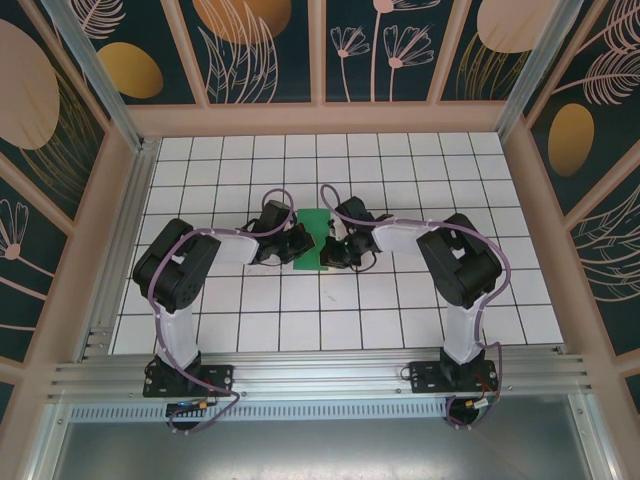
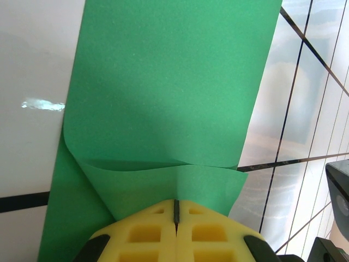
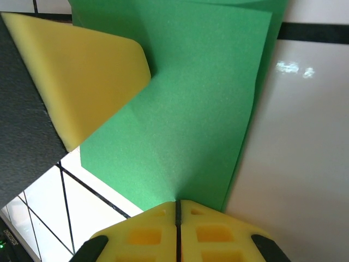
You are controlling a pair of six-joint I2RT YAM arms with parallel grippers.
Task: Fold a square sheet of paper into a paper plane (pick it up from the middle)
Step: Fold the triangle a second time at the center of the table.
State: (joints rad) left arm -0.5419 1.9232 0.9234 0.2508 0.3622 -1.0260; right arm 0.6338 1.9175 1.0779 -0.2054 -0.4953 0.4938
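While folded partly over on the surface (image 1: 400, 300), the square sheet of paper (image 1: 313, 232) is pinched between the closed left end effector (image 2: 176, 202) and closed right end effector (image 3: 178, 202).

The thin green paper sheet (image 2: 163, 82) looks matt and finely grained. My moulded yellow finger pads (image 2: 142, 234) look smooth, and the white tiled tabletop (image 2: 27, 65) shines glossy.

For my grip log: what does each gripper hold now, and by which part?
Both hold the green paper. The left gripper pinches its folded-over flap at the edge; the right gripper pinches the opposite edge.
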